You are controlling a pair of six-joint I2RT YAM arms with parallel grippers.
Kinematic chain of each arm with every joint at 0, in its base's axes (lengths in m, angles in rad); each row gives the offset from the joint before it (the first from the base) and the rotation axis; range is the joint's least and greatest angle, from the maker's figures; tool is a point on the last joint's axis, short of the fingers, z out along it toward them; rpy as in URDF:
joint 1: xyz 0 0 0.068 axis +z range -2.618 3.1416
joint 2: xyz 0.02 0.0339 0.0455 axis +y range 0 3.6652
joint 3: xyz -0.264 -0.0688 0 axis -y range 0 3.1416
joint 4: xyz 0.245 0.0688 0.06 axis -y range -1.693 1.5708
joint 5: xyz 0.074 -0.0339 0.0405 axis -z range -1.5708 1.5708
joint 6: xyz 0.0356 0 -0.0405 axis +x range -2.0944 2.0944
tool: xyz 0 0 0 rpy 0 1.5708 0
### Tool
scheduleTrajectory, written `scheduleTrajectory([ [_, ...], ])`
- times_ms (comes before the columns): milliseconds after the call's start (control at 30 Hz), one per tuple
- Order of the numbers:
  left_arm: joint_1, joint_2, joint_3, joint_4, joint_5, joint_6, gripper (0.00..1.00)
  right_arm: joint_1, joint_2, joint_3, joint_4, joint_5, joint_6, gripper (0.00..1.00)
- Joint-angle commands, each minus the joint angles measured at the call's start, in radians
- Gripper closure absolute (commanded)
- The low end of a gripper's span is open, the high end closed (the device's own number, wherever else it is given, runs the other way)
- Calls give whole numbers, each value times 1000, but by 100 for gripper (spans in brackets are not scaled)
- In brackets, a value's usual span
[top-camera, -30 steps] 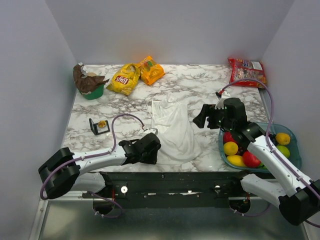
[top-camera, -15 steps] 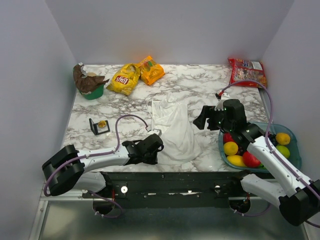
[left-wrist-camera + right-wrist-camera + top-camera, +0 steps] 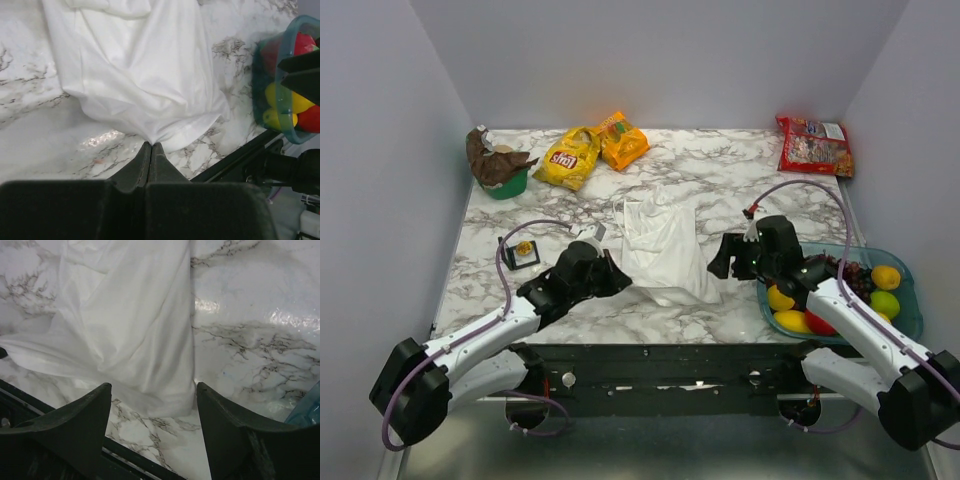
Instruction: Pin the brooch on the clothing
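Observation:
The white clothing (image 3: 665, 245) lies crumpled in the middle of the marble table. My left gripper (image 3: 616, 278) is shut on its near left hem; in the left wrist view the closed tips (image 3: 151, 144) pinch a fold of the clothing (image 3: 140, 65). The brooch (image 3: 524, 247), a tiny gold disc, sits in a small black square frame (image 3: 517, 254) to the left, apart from both grippers. My right gripper (image 3: 718, 264) hangs open by the clothing's near right corner. The right wrist view shows the right gripper (image 3: 154, 390) with that corner of the clothing (image 3: 130, 325) lying between and beyond the fingers, untouched.
A blue bowl (image 3: 917, 300) of fruit stands at the near right, and also shows in the left wrist view as a bowl (image 3: 286, 127). Two yellow and orange snack bags (image 3: 568, 158) lie at the back. A green cup (image 3: 503, 184) is at the back left, a red packet (image 3: 813, 143) at the back right.
My left gripper has shut on the clothing's near left hem and risen, drawing that edge with it. My right gripper has dropped nearer the clothing's right corner.

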Motion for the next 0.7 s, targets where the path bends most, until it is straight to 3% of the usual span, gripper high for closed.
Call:
scheduleTrajectory([
  [0,85,-14,-101,88,176,-33,100,40,26,-81,32,-22,41,26],
  [267,200,-89,-210,116,217,-40,100,163,109,-161,46,81,132,33],
  [467,263,-103,-225,101,260,-8,100,169,81,-178,49,114,165,33],
  [667,275,-95,-233,110,286,-4,100,169,141,-155,59,174,184,40],
])
